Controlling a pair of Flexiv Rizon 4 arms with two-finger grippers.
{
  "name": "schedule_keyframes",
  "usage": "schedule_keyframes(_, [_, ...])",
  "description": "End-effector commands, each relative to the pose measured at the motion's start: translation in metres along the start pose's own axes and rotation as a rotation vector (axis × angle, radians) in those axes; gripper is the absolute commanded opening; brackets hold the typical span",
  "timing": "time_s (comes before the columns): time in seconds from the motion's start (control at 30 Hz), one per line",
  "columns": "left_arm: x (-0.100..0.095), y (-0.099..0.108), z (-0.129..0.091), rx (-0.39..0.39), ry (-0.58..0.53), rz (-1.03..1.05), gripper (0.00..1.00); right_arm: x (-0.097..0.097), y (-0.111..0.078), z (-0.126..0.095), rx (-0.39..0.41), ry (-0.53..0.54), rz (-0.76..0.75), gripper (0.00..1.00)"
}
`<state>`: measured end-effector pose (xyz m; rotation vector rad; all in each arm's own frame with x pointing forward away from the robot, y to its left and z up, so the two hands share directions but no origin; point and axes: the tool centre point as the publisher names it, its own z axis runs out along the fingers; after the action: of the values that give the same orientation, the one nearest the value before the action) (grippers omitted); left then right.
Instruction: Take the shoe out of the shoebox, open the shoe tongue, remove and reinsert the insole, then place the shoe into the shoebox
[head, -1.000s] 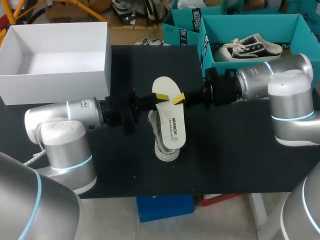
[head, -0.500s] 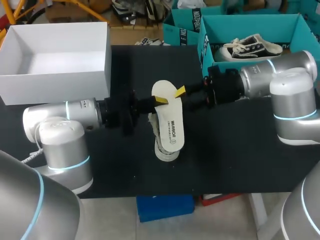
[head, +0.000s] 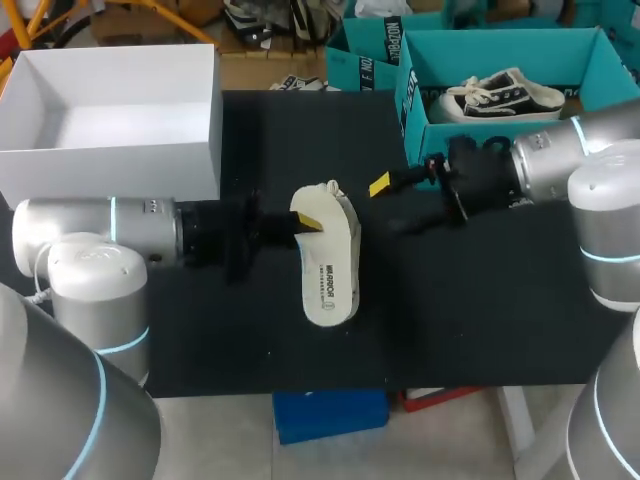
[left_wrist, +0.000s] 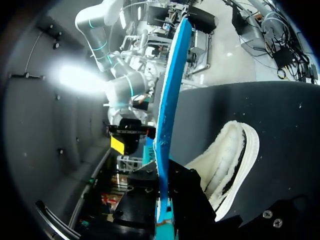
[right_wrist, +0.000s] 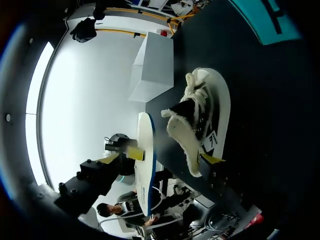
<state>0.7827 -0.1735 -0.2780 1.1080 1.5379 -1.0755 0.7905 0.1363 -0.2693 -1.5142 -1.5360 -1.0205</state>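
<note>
Two boxes behind: open white box (head: 110, 170), teal cardboard box (head: 520, 48). My left hand (head: 306, 222) clamps the white foam insole (head: 325, 265) beside the fleece-lined black shoe (left_wrist: 230, 155); right hand (right_wrist: 172, 155) gapes, empty.

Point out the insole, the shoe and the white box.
insole (right_wrist: 144, 170): right wrist view, on its white face.
shoe (left_wrist: 222, 160): left wrist view, on its fleecy lining.
white box (head: 110, 178): head view, on its front wall.

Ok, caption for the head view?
Left gripper grips the white printed insole over the white-soled sneaker; right gripper hangs apart.
</note>
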Motion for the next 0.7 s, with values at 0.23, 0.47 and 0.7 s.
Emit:
schedule_keyframes(0.23, [0.003, -0.026, -0.031, 0.041, 0.114, -0.031, 0.0, 0.017, -0.057, -0.042, -0.23, -0.141, 0.04, 1.0])
schedule_keyframes(0.47, [0.011, -0.038, -0.037, 0.071, 0.152, -0.046, 0.0, 0.019, -0.083, -0.055, -0.307, -0.158, 0.06, 1.0])
schedule_keyframes(0.7, [0.022, -0.054, -0.037, 0.108, 0.19, -0.067, 0.0, 0.023, -0.108, -0.064, -0.364, -0.172, 0.072, 1.0])
